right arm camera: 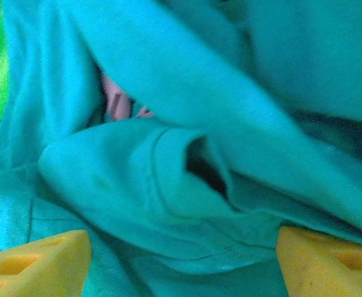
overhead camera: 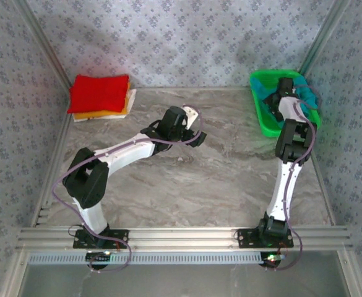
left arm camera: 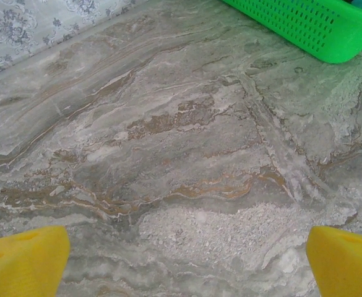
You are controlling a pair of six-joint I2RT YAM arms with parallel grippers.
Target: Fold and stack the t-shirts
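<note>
A crumpled teal t-shirt (overhead camera: 305,97) lies in the green basket (overhead camera: 262,119) at the back right. My right gripper (overhead camera: 284,85) reaches down into that basket. In the right wrist view it is open (right arm camera: 184,247), its yellow fingers (right arm camera: 35,263) wide apart and pressed against folds of the teal t-shirt (right arm camera: 168,173). Folded t-shirts are stacked at the back left: red (overhead camera: 99,93) on top, orange-yellow (overhead camera: 125,111) and white (overhead camera: 85,117) beneath. My left gripper (overhead camera: 196,137) hovers open (left arm camera: 187,247) over bare marble, nothing between its fingers (left arm camera: 26,263).
The basket's mesh wall (left arm camera: 304,25) lies ahead and to the right of the left gripper. Patterned walls close in the table at the back and both sides. A bit of pink (right arm camera: 116,102) peeks out between the teal folds.
</note>
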